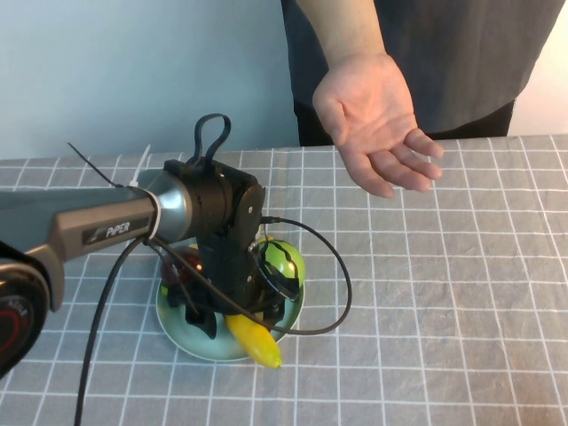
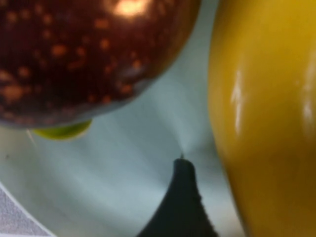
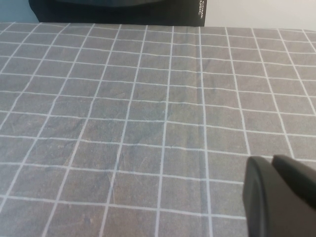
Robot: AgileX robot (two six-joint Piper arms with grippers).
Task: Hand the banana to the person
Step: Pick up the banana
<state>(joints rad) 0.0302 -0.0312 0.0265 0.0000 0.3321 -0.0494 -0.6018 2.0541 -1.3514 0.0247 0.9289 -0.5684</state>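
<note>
The banana [image 1: 256, 342] lies on the front edge of a pale green plate [image 1: 188, 341], its tip over the rim. My left gripper [image 1: 227, 316] is lowered onto the plate, open, straddling the banana. In the left wrist view one black finger [image 2: 180, 202] stands on the plate [image 2: 123, 177] just beside the banana [image 2: 266, 123], with a thin gap between them; the other finger is hidden. The person [image 1: 444, 53] stands behind the table with an open palm [image 1: 373, 120] held out above the far side. My right gripper [image 3: 274, 170] hangs shut and empty over bare cloth.
A round green striped melon [image 1: 286, 260] and a dark red speckled fruit [image 2: 89, 49] share the plate, close to my left gripper. A black cable [image 1: 342, 284] loops out to the right of the plate. The grey checked cloth [image 1: 444, 302] covers the table.
</note>
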